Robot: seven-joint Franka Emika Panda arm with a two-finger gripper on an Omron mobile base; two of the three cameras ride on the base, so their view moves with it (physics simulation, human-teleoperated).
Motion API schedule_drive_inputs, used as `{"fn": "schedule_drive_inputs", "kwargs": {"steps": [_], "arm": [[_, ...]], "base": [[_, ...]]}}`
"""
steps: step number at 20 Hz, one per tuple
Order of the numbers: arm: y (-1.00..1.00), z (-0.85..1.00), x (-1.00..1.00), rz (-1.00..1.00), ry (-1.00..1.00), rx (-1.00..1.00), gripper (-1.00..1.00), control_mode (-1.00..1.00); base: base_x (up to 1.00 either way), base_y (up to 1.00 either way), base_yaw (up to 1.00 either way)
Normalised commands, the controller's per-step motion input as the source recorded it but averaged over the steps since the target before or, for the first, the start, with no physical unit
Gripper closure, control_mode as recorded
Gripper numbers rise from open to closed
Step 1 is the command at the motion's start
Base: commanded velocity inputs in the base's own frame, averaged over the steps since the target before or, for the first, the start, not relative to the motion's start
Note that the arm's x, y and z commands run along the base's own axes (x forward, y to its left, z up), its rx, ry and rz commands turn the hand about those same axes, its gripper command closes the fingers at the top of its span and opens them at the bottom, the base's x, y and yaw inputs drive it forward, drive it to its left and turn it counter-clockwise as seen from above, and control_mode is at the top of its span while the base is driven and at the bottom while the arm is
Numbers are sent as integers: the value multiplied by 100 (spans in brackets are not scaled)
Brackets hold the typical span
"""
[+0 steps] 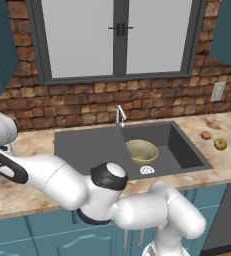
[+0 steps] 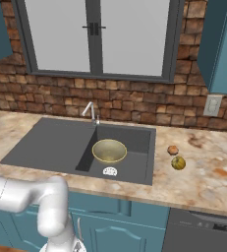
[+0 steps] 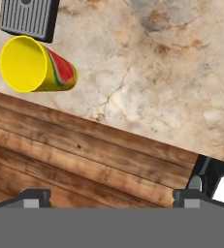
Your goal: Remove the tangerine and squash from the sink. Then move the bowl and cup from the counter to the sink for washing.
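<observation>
The olive-brass bowl [image 1: 141,150] [image 2: 109,150] lies in the deep basin of the dark grey sink [image 1: 87,145] [image 2: 46,145], beside the white drain [image 1: 147,170]. On the counter right of the sink sit the orange tangerine [image 1: 206,135] [image 2: 172,149] and the yellow-green squash [image 1: 220,144] [image 2: 178,163], close together. In the hand view the yellow cup [image 3: 38,65] with its red patch rests on the counter at the upper left, mouth toward the view's left. My gripper [image 3: 112,195] is open and empty, well apart from the cup, with wooden floor under its tips.
A dark ribbed block [image 3: 28,17] touches the cup's far side. The counter edge [image 3: 108,128] runs diagonally with wooden floor [image 3: 60,164] beyond it. A chrome faucet [image 1: 119,116] stands behind the sink. My arm [image 1: 62,180] stretches left across the counter front.
</observation>
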Motion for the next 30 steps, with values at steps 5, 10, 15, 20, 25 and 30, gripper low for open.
{"fn": "schedule_drive_inputs", "kwargs": {"steps": [5,10,15,20,25,30], "arm": [[14,-4,-3,0,9,0,-100,-100],[10,-5,0,0,3,0,-100,-100],[8,-8,0,0,0,-1,-100,-100],[4,-4,0,0,0,-4,-100,-100],[0,0,0,0,2,-4,-100,-100],[2,0,2,-6,4,-3,-100,-100]], "base": [[0,0,0],[0,0,0],[0,0,0],[0,0,0],[0,0,0],[0,0,0]]}}
